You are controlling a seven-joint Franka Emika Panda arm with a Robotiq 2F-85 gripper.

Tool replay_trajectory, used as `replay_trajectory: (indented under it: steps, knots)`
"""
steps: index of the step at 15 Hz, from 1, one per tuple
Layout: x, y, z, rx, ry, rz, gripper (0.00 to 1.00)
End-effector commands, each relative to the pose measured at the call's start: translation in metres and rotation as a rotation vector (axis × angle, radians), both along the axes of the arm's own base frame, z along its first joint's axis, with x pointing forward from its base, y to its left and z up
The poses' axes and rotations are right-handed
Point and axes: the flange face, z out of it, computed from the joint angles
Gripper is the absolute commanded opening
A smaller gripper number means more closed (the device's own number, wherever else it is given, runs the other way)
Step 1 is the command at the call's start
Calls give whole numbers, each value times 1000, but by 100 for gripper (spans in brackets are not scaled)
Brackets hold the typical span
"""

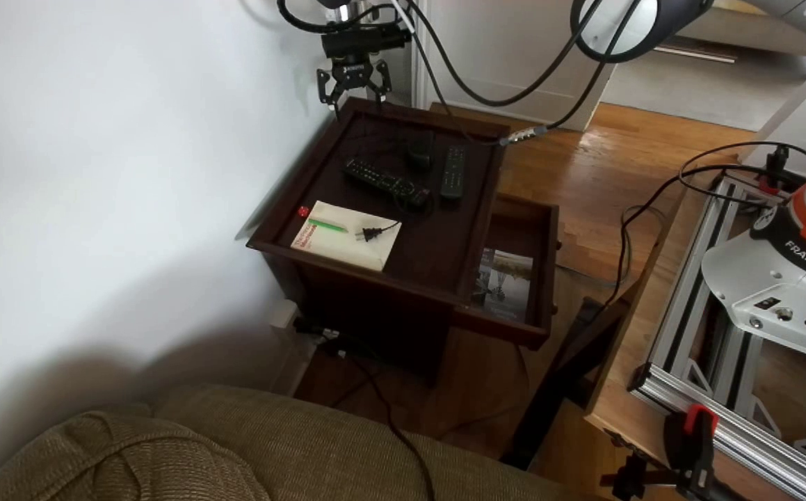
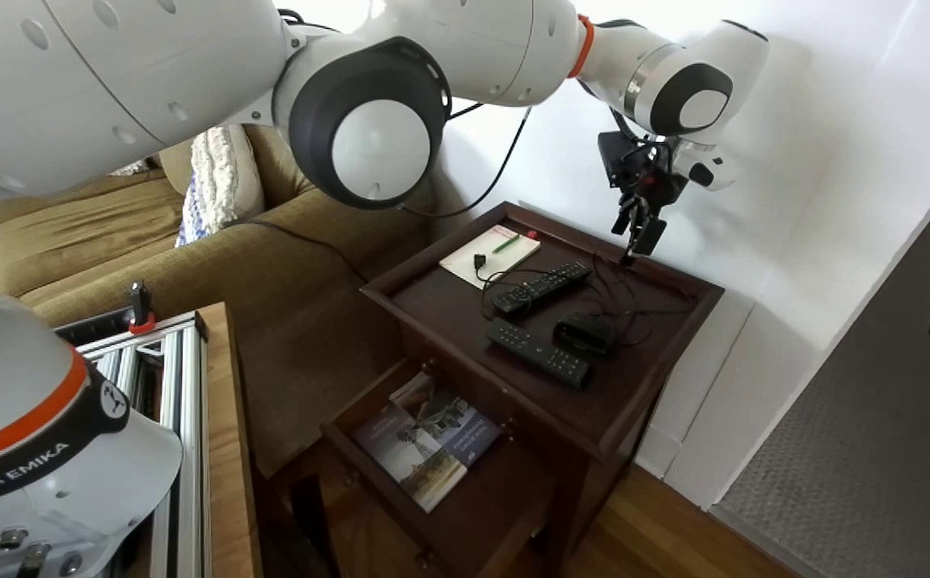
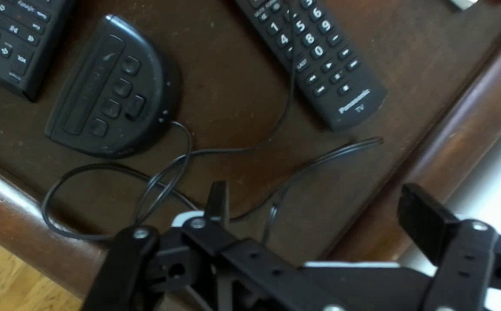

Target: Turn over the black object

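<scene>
The black object looks like a small half-round device with several buttons and a thin cord. In the wrist view this black device lies at the upper left with its button side toward the camera. It also shows on the table in both exterior views. My gripper is open with nothing between its fingers. It hangs above the table's wall-side corner, apart from the device, and shows in both exterior views. The cord runs partly behind the left finger in the wrist view.
A Panasonic remote and another remote lie on either side of the device. A pale booklet bears a green pen and the plug. The dark table has a raised rim beside a wall. Its drawer stands open.
</scene>
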Motion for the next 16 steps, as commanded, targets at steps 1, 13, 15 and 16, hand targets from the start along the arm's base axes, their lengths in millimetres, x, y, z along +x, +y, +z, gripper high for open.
replay_trajectory:
  steps: [1,13,15,16]
  knots:
    - [0,2,30,51,-32,195,100]
    - [-27,38,132,-102,71,788,100]
    - [-32,44,142,-152,76,861,100]
    - [-35,47,146,-174,75,878,100]
